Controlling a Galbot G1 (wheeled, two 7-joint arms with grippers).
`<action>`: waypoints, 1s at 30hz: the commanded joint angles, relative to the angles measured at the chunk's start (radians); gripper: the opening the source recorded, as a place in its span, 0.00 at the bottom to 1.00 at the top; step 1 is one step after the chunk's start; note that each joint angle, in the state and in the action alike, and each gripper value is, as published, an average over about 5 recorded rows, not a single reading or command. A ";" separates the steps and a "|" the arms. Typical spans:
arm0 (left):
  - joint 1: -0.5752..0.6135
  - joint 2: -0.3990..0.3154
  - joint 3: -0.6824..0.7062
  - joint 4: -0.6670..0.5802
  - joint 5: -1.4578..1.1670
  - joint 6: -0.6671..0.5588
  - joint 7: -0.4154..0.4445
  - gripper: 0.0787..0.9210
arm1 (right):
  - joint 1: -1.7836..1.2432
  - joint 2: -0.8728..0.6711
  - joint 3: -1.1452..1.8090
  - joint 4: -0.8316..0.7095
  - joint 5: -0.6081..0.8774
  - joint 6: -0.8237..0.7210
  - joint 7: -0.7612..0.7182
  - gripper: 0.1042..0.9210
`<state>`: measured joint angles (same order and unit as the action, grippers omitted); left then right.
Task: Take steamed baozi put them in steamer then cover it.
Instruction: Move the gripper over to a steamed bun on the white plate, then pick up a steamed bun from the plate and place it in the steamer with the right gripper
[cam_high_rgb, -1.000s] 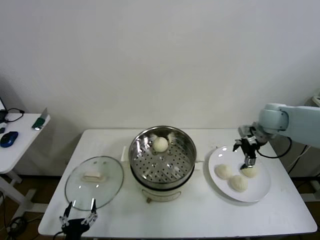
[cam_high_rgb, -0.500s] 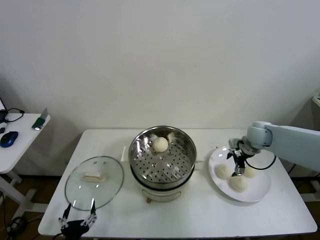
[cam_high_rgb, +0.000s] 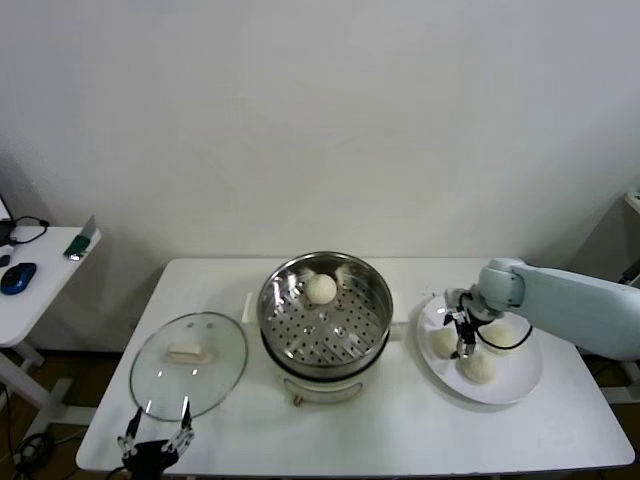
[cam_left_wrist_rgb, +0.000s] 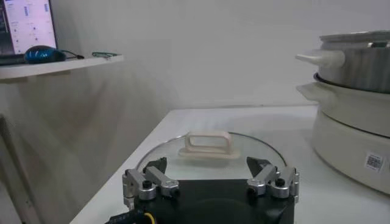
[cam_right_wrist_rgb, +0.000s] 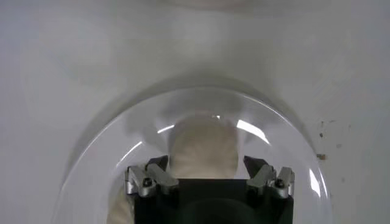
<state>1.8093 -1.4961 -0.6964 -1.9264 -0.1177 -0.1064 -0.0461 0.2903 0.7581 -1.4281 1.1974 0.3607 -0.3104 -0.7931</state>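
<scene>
While the left gripper (cam_high_rgb: 157, 441) waits open at the table's near-left edge by the cover (cam_high_rgb: 188, 364), the right gripper (cam_right_wrist_rgb: 209, 175) straddles a baozi (cam_right_wrist_rgb: 202, 151) on the plate (cam_high_rgb: 523, 385), fingers not yet touching; 1 baozi (cam_high_rgb: 320, 288) sits in the steamer (cam_high_rgb: 372, 320).

The right gripper (cam_high_rgb: 461, 335) hides part of the left bun (cam_high_rgb: 443, 342) on the plate (cam_high_rgb: 510, 385); whether its fingers touch the bun cannot be told.
</scene>
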 joint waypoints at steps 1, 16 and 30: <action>0.000 0.000 0.000 0.002 0.001 0.000 -0.001 0.88 | -0.042 0.009 0.042 -0.021 -0.016 -0.004 0.001 0.74; -0.003 -0.004 0.006 0.006 0.008 0.000 -0.003 0.88 | 0.472 0.046 -0.279 0.107 0.191 0.011 -0.065 0.62; -0.017 -0.006 0.017 0.016 0.015 0.003 -0.003 0.88 | 0.933 0.330 -0.293 0.323 0.696 -0.132 -0.024 0.63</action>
<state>1.7940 -1.5019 -0.6814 -1.9145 -0.1046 -0.1037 -0.0492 1.0133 0.9725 -1.7211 1.4210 0.8275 -0.3668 -0.8565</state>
